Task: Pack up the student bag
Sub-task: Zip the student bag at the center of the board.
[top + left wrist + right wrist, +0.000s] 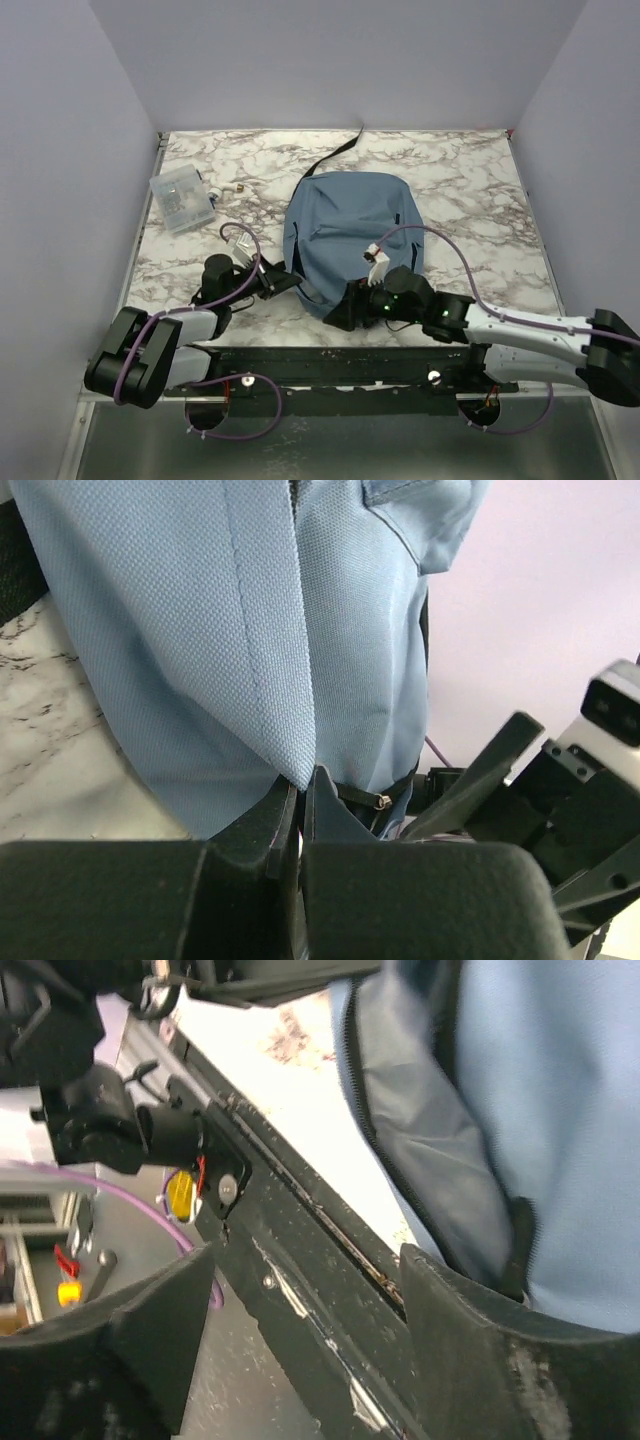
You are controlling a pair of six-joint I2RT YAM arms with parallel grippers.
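The left gripper [303, 786] fills the bottom of its own view, its matte black jaws pinched together on a fold of the bag [200, 630]. From above, that pinch sits at the bag's near-left edge. The right gripper [305, 1260] hangs over the near edge of the desk [480, 200] with its jaws spread and nothing between them, just beside the bag's near-right side.

The bag lies flat in the middle of the desk, closer to the near edge than the far one. Its rounded end points to the far edge, and a black strap [335, 155] trails that way. The cloth is a soft, dusty-blue weave with a fine grain and stitched seams, and it sags and folds readily where it is held. A black zipper [352, 1070] curves along its side. Beside the zipper a duller grey-blue inner layer shows, so the mouth seems at least partly open, though how far I cannot tell.

Packing looks barely begun. A clear, hard-sided plastic box [182, 200] sits near the far-left corner with a small white piece [236, 187] just beside it, both well apart from the bag and outside it. Whether anything is already inside is hidden. As I judge it, opening the mouth is the step in hand, and loading and zipping remain. The desk top is smooth, with grey-veined marble print.
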